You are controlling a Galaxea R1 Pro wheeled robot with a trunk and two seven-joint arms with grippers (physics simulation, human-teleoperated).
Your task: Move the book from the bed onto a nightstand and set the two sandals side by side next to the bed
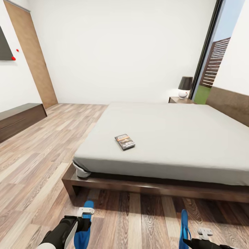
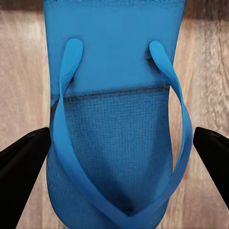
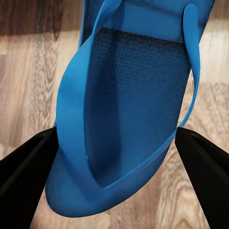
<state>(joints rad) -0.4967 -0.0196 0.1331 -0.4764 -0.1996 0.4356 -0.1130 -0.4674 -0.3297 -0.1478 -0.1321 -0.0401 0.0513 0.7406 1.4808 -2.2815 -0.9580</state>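
Sandals (image 1: 84, 228) (image 1: 184, 226) are held lengthwise toward bed (image 1: 166, 138).

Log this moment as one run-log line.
left claw: holding left sandal | right claw: holding right sandal | sandals: held above floor, apart | book: on bed

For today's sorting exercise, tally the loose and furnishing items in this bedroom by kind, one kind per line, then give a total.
Sandals: 2 (left sandal, right sandal)
Book: 1
Bed: 1
Nightstand: 1
Lamp: 1
Low cabinet: 1
Total: 7
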